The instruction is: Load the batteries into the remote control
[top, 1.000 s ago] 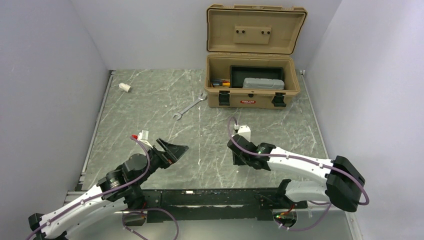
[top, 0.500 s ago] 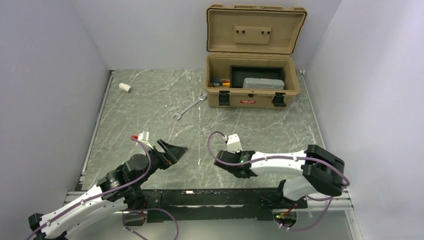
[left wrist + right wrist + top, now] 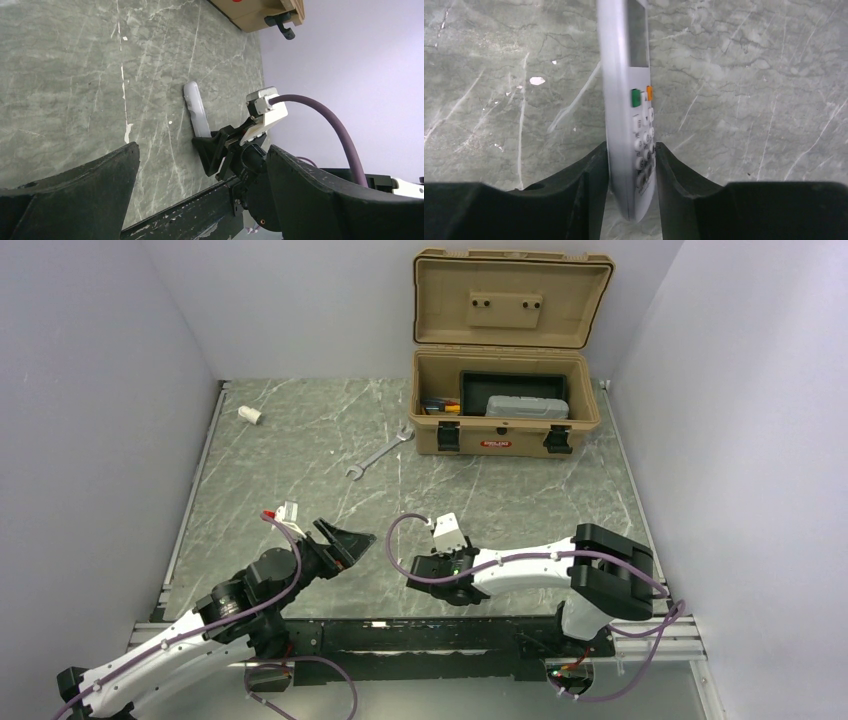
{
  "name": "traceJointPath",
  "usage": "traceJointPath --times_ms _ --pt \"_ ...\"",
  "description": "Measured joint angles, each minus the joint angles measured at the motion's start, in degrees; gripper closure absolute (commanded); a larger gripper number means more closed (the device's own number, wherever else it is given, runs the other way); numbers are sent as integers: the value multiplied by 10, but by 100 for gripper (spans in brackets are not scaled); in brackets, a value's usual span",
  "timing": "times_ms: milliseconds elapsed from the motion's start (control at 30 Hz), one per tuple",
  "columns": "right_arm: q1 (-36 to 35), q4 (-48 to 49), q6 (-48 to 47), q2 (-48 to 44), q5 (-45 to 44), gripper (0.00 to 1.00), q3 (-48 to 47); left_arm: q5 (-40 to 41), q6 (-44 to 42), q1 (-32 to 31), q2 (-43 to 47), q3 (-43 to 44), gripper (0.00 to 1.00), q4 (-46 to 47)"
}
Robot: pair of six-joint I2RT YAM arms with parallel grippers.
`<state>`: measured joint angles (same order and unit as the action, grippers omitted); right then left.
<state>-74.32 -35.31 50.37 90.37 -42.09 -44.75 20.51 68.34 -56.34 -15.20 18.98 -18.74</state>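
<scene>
I have the remote control [image 3: 626, 75] pinched on edge in my right end effector [image 3: 631, 150] at the table's six o'clock, my left end effector [image 3: 348, 532] is spread and empty, and no batteries are in sight or loaded.

No readable text: red label [image 3: 496, 443] on toolbox [image 3: 505, 425] and remote [image 3: 624, 100] button marks too small

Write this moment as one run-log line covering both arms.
right pincer: shut on remote, remote turned on edge | left pincer: open, empty | batteries: not seen
</scene>
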Motion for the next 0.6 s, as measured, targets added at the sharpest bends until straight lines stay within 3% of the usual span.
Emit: traceJointPath --times_ms 600 --pt "0 19 0 -14 5 37 5 0 -2 0 -5 0 2 0"
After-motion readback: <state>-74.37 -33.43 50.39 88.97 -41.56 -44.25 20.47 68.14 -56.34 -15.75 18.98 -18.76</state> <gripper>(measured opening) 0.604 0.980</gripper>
